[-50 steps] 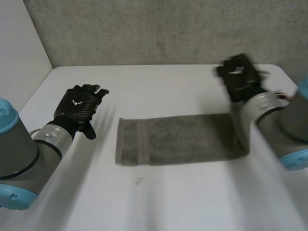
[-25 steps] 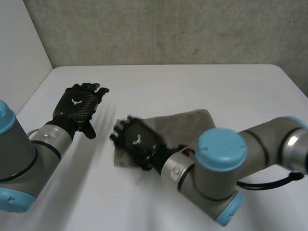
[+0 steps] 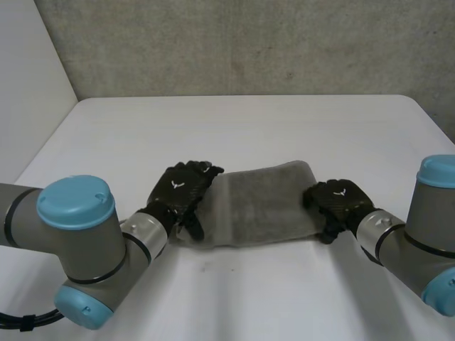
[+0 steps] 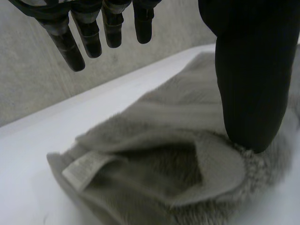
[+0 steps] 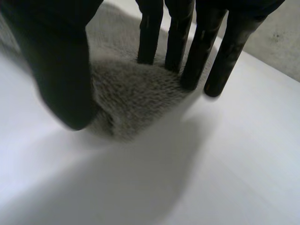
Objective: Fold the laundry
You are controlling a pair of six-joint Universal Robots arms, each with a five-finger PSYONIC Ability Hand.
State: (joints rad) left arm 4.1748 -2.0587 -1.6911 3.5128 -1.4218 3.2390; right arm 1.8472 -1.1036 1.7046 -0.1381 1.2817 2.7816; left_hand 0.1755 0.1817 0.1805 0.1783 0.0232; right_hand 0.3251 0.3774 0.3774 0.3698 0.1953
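Observation:
A grey towel (image 3: 263, 202) lies folded into a short band across the middle of the white table (image 3: 249, 128). My left hand (image 3: 181, 192) rests open on its left end. In the left wrist view its thumb (image 4: 251, 84) presses the doubled towel (image 4: 154, 154), whose layers gape beside a small white label (image 4: 84, 166), while the fingers (image 4: 84, 37) stay straight above the cloth. My right hand (image 3: 335, 202) sits at the right, folded end. In the right wrist view straight fingers (image 5: 201, 51) touch the towel (image 5: 136, 93), with the thumb (image 5: 61, 70) at its near edge.
A grey wall (image 3: 249, 42) runs behind the table's far edge, and a white panel (image 3: 28, 71) stands at the left. Bare tabletop (image 3: 249, 291) lies in front of the towel.
The towel went from a long strip to a doubled, shorter band. My right hand swept to the towel's left end, then back to its right end. My left hand moved in onto the left end.

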